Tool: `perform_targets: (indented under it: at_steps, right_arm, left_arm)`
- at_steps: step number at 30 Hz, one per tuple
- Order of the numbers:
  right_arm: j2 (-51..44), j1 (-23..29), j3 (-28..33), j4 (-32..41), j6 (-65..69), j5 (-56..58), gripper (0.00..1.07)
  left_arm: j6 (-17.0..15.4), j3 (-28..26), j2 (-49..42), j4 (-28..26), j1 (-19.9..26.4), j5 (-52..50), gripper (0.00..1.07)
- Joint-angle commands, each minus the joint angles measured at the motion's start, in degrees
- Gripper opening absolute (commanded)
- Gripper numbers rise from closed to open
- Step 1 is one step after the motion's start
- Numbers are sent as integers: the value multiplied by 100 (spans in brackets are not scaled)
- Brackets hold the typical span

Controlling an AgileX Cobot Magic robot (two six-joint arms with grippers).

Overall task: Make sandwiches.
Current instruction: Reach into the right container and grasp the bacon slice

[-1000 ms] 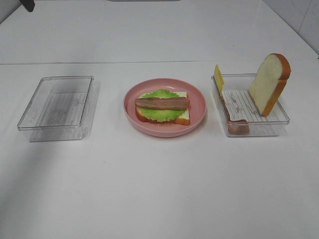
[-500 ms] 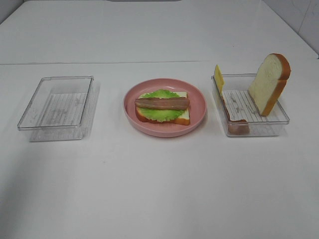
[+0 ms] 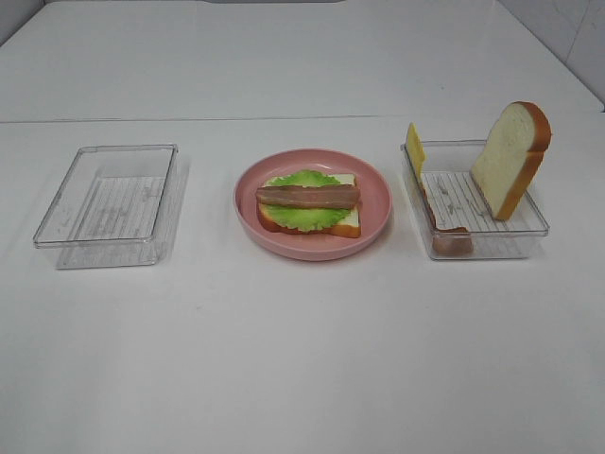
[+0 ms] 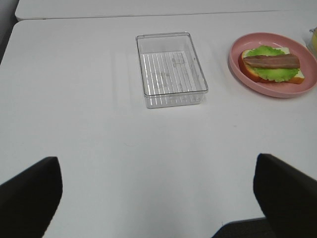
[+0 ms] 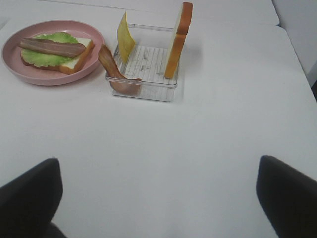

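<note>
Bench [image 3: 302, 378]: white, smooth and matt, and it carries everything.

Hands: neither appears in the high view. In each wrist view you see the left hand [image 4: 154, 163] and the right hand [image 5: 156, 163] only as two dark fingers set wide apart, with bare bench between them. Both are spread and hold nothing.

Containers: two clear, rigid plastic boxes with ribbed floors. The left container [image 3: 57, 238] has nothing in it. The right container [image 3: 501, 246] holds the remaining parts.

Plate [image 3: 312, 252]: round, pink and glossy, standing between the two boxes. The sandwich [image 3: 309, 205] lies on it, partly built.

Parts, by size:
- The upright bread slice [image 3: 510, 156] is spongy white with an orange-brown crust. It stands on edge and leans on the right container's far-side wall.
- The lower bread slice [image 3: 348, 222] lies flat on the plate.
- The lettuce leaf [image 3: 302, 218] is ruffled and green, and lies on that slice.
- One bacon strip [image 3: 307, 196] is brown and lies across the leaf. Its long axis runs left to right in the high view.
- The loose bacon strip [image 5: 116, 74] is limp. It leans up the wall nearest the plate, with its lower end curled in the front corner.
- The cheese slice [image 3: 415, 147] is thin and yellow. It stands on edge against that same wall.

Finding: the unplaced parts lie ahead of your right hand, well apart from it, so it is judged the nearer arm. The cheese and the loose bacon stand edge-up, so a pinch across their thin faces should suit.
</note>
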Motion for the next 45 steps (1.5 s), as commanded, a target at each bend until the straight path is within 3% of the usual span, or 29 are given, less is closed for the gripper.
perform_targets:
  at_steps: [1,9,15,21,35,42,45]
  right_arm:
    - [-126,6,0,-17,17,-29,98]
    - [-126,6,0,-17,17,-29,98]
    - [-92,6,0,-6,23,-29,98]
    - [-86,6,0,0,29,-29,98]
    - [-80,6,0,40,34,-29,98]
    - [-80,6,0,74,34,-29,98]
    - [-80,6,0,74,34,-29,98]
  left_arm:
    - [321,447,-619,-212,-29,-120,98]
    - [493,1106,-1599,-733,-29,-579,98]
    - [579,1587,-1570,-710,-29,-676,98]
    - [372,1587,-1564,-504,-11,-676,98]
    - [361,1587,-1564,-487,0,-682,98]
    - [361,1587,-1564,-510,831,-682,98]
    - [361,1587,-1564,-510,848,-682,98]
